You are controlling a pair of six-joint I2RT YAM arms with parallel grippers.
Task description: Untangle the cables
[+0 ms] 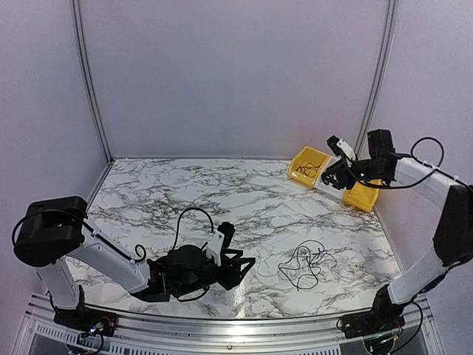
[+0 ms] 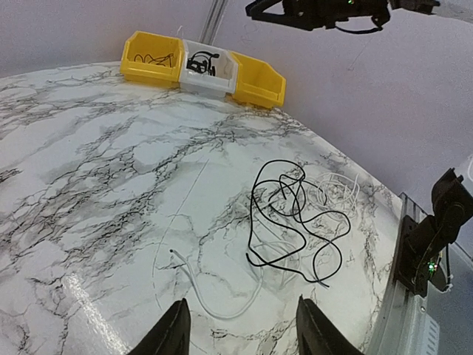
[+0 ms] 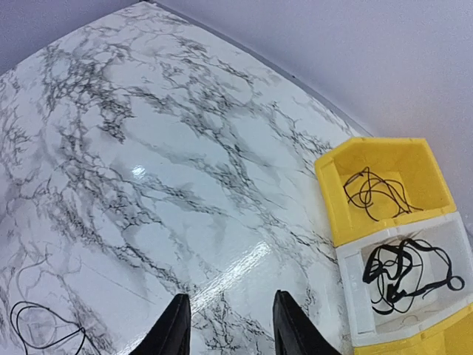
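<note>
Right claw (image 3: pixel 230 325) moves part-open and empty by the white bin (image 3: pixel 349 285), guessing that's where freed cables (image 3: pixel 403 274) go. The left claw (image 2: pixel 238 329), part-open too, faces the tangle (image 2: pixel 290 201).

The cables (image 1: pixel 304 265) lay mostly in one loose, flat black and white tangle near the front-right corner of the table (image 1: pixel 244 192).

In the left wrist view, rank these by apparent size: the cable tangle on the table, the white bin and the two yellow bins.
1. cable tangle: clearly largest, but also nearest the camera.
2. left yellow bin, white bin, right yellow bin: these look about alike, so they are not ranked.
</note>
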